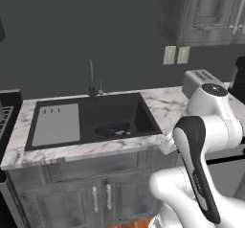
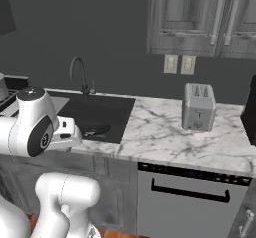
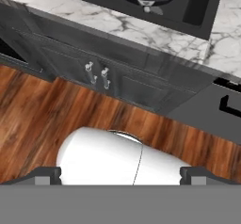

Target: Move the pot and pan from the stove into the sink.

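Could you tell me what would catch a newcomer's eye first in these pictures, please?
Probably the dark sink sunk in the pale marble counter, with the pan already lying in its basin, right of the grey drainboard panel. Next, the silvery toaster standing alone on the counter to the right of the sink. The pincer hangs open and empty, facing the wooden floor before the cabinets.

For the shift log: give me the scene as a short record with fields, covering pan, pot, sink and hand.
pan: dark pan lying inside the sink basin, toward its front
pot: a sliver of something light at the far left edge by the stove; too little to tell
sink: dark basin with grey drainboard panel on its left, faucet behind
hand: open, empty, above the wooden floor in front of the sink cabinet
counter: marble, toaster to the right of the sink
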